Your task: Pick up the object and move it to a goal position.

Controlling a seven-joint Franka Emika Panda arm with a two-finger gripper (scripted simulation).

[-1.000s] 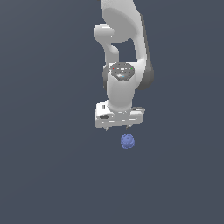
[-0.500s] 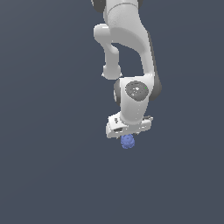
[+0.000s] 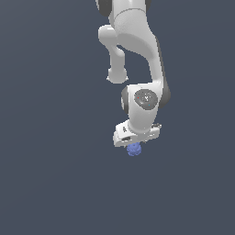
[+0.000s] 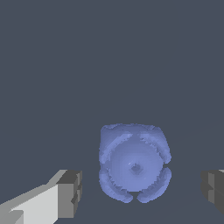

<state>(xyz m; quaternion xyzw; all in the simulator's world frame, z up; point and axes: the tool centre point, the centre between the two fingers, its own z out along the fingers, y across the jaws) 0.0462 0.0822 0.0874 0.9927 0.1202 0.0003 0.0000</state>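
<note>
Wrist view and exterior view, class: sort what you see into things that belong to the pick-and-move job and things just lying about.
Belongs to the job:
blue-violet ball
gripper, fingers apart either side of the ball

Just lying about:
nothing else visible

I can read no text, label, brand, number or sign anywhere in either view. On the side of my end effector (image 3: pixel 136 145) in the exterior view there are a few small dark marks, but they are too small and blurred to make out as letters.
</note>
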